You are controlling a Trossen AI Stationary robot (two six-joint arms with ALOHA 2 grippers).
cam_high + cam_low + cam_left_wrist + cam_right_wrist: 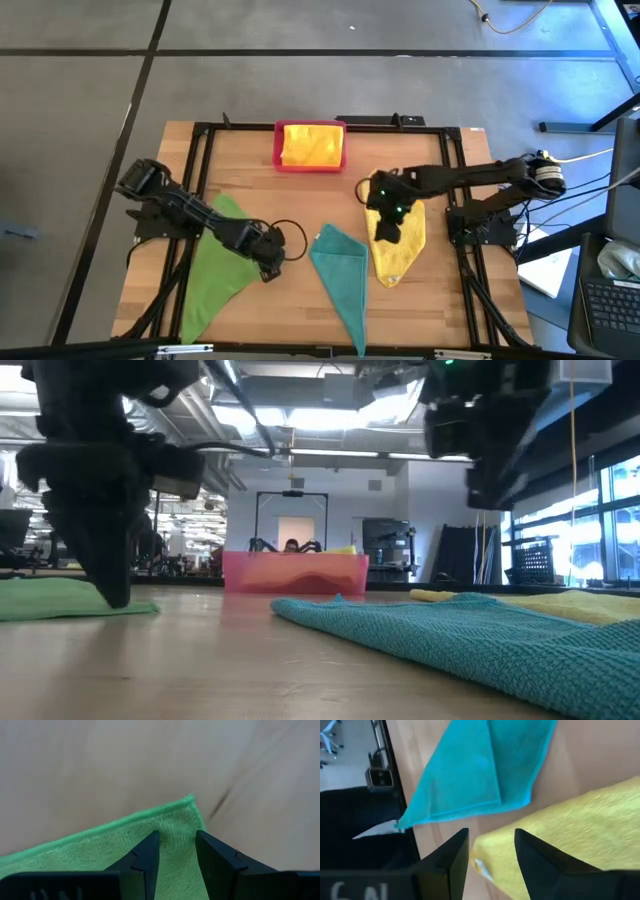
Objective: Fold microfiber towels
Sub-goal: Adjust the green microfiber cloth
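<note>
The green towel (pixel 215 268) is being approached at its corner by the left tool (pixel 177 851), low on the tabletop (pixel 300 200). The teal towel (pixel 342 270) is lying between. The yellow towel (pixel 400 245) is being straddled by the right tool (pixel 491 851), grasp uncertain; a thin pinch could slip free.

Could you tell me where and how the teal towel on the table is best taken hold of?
Probably at the teal towel's pointed corner nearest the pink tray, coming straight down: it lies flat in a folded triangle, and that tip sits clear of the yellow towel beside it.
</note>
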